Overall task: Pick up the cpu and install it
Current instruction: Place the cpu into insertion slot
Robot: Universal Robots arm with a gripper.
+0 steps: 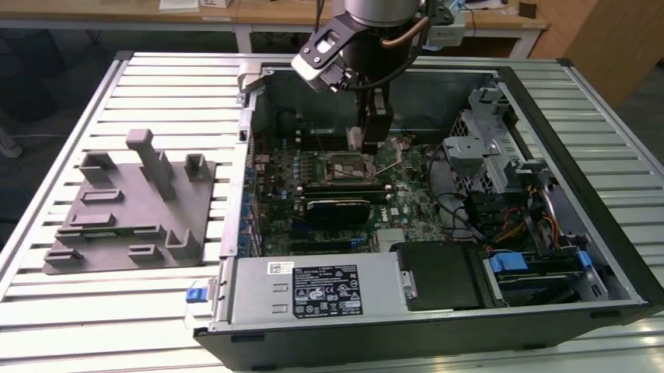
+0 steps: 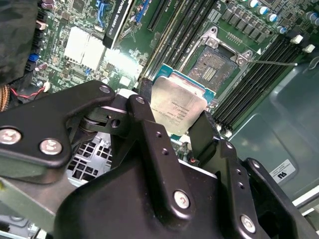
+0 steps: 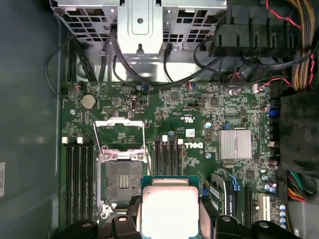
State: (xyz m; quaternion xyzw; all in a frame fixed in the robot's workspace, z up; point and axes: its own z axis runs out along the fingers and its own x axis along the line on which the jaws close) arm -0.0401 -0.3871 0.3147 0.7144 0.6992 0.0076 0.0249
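Inside the open computer case (image 1: 415,340), the gripper (image 2: 177,120) clamps one cpu (image 2: 178,107) between two fingers (image 2: 153,137), its pinched edges hidden, near one empty socket (image 2: 212,69).

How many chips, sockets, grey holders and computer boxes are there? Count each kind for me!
cpu: 1, gripped in the tool
socket, empty: 1
grey fixture: 1
computer case, open: 1
Total: 4

There is one open computer case (image 1: 415,346), one grey fixture (image 1: 124,225), one silvery chip (image 3: 169,211), one socket (image 3: 119,181) and one arm (image 1: 379,23).
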